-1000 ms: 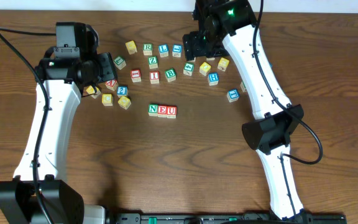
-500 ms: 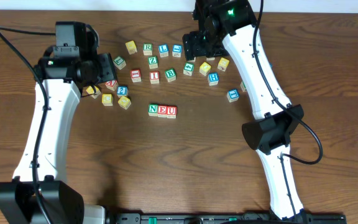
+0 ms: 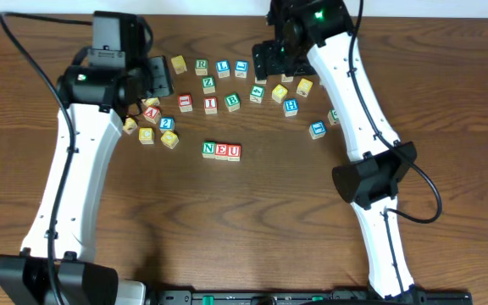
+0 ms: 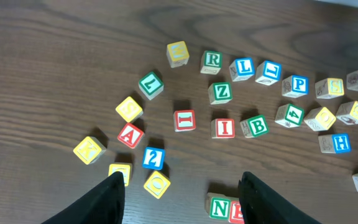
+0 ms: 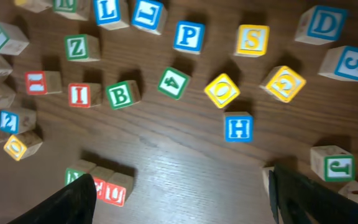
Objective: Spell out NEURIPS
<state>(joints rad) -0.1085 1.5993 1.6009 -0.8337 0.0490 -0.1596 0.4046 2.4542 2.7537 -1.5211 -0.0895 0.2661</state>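
Left gripper (image 4: pixel 180 180) hangs with its fingers part open and nothing in them. I think the green R cube (image 4: pixel 212 60) is the next one I need, since the N E U row (image 3: pixel 221 151) is already laid.

What could go wrong? The R sits in a crowd. The Z cube (image 4: pixel 220 93) is just on the near side of it. The blue L cube (image 4: pixel 243 68) is just beside it, and a yellow cube (image 4: pixel 178 52) is near its other side. The fingers may bump those, or grab two at once.

The R lies well out in front of the fingers, far past the row. Right gripper (image 5: pixel 182 177) is spread wide, and empty.
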